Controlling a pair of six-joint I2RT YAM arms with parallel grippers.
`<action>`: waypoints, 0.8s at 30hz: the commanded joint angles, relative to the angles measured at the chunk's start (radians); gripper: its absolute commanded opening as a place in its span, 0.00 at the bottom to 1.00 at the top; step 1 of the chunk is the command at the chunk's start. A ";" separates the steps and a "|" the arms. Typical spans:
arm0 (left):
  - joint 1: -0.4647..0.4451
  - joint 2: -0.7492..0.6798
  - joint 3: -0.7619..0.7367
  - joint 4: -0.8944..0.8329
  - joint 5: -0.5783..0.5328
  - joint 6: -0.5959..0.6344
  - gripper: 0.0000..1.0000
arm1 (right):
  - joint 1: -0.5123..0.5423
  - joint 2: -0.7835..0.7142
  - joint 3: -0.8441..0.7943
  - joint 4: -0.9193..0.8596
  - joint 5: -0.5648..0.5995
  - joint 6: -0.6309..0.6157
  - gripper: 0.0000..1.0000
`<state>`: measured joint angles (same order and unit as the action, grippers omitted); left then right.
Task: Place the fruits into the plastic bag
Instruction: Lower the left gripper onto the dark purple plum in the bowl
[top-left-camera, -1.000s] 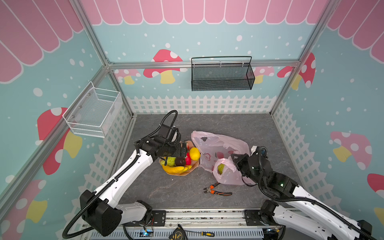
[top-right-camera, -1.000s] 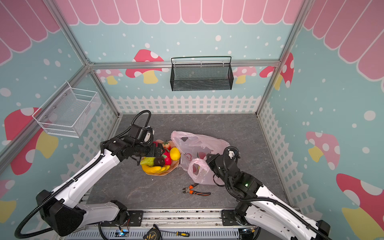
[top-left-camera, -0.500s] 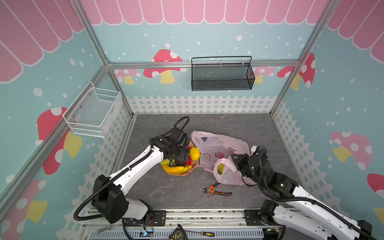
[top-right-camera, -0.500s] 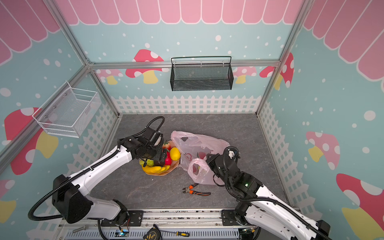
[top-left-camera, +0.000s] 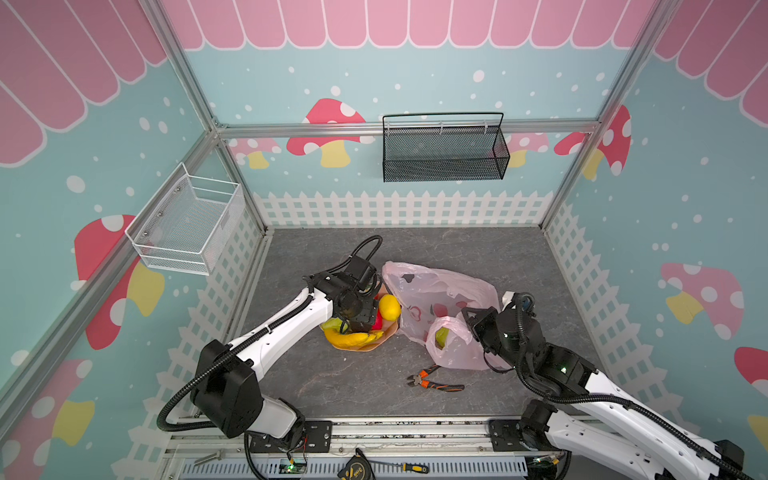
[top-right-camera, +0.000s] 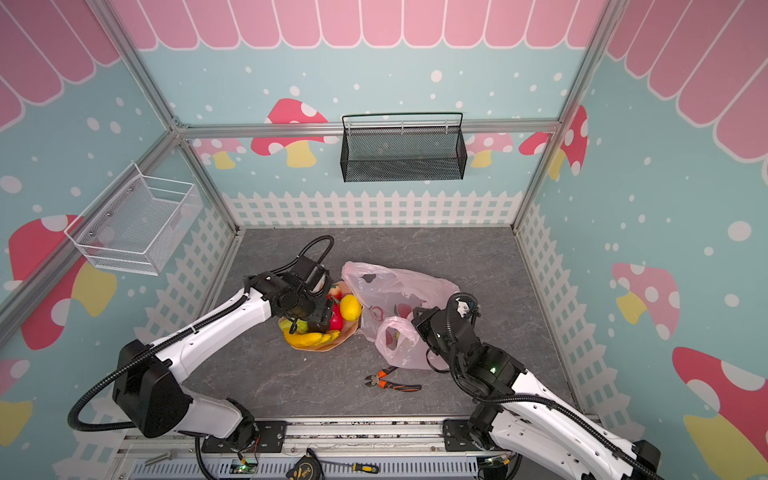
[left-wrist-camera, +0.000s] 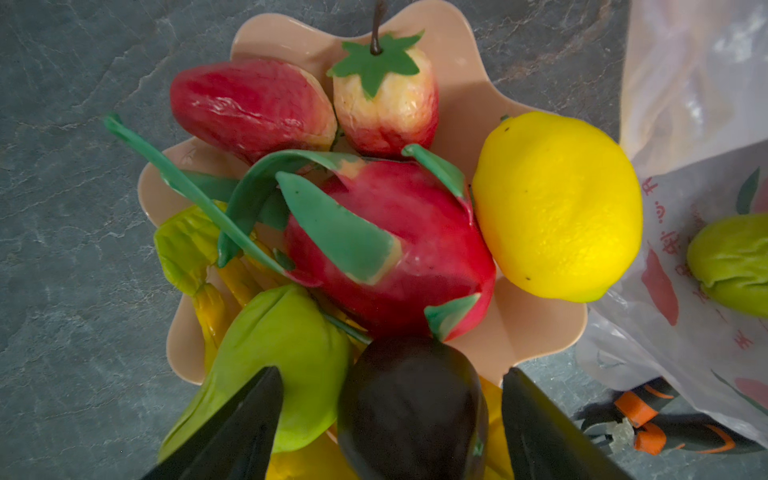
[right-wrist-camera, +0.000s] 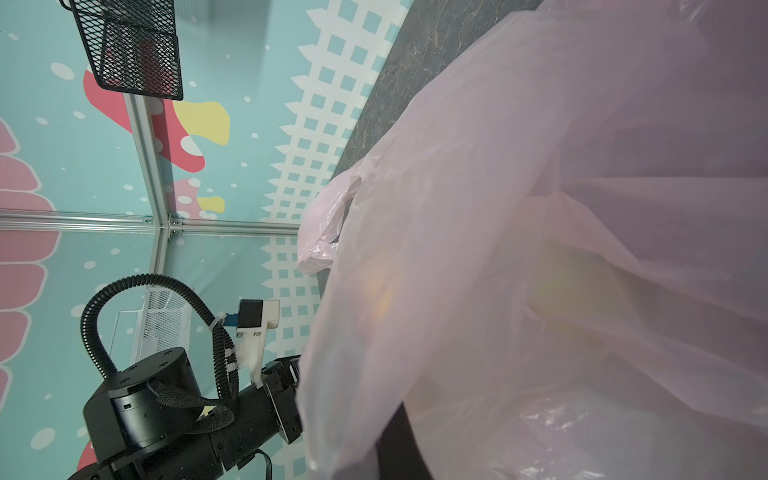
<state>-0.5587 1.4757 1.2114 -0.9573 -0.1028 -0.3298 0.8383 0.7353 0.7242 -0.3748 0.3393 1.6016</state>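
Note:
Several fruits lie heaped on a peach plate (left-wrist-camera: 532, 328): a lemon (left-wrist-camera: 557, 203), a red dragon fruit (left-wrist-camera: 399, 249), two more red ones, a bumpy green one (left-wrist-camera: 282, 353), a banana bunch (top-left-camera: 351, 338) and a dark brown one (left-wrist-camera: 411, 407). My left gripper (left-wrist-camera: 392, 374) is open, pointing down, a finger on each side of the dark brown fruit with gaps showing. The pink plastic bag (top-left-camera: 440, 291) lies right of the plate with a green fruit (top-left-camera: 441, 336) inside. My right gripper (top-left-camera: 471, 322) is shut on the bag's rim, holding it up; film hides its jaws in the right wrist view.
Orange-handled pliers (top-left-camera: 434, 380) lie on the grey floor in front of the bag. A black mesh basket (top-left-camera: 444, 149) hangs on the back wall and a white wire basket (top-left-camera: 187, 224) on the left wall. Fence-printed walls enclose the floor.
My left gripper has come down over the fruits, its jaws narrowing a little around the dark brown one. The right arm and bag have stayed still.

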 joint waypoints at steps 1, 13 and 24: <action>-0.004 0.021 -0.031 -0.023 0.024 0.013 0.82 | -0.003 -0.009 -0.002 -0.003 0.004 0.003 0.00; -0.005 -0.049 0.034 -0.067 -0.002 -0.013 0.88 | -0.002 -0.008 -0.001 -0.004 0.007 0.002 0.00; -0.019 -0.061 0.073 -0.156 0.026 -0.076 0.84 | -0.002 -0.025 -0.006 -0.014 0.006 0.001 0.00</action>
<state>-0.5667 1.4067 1.2644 -1.0649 -0.0910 -0.3714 0.8383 0.7238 0.7242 -0.3759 0.3397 1.6012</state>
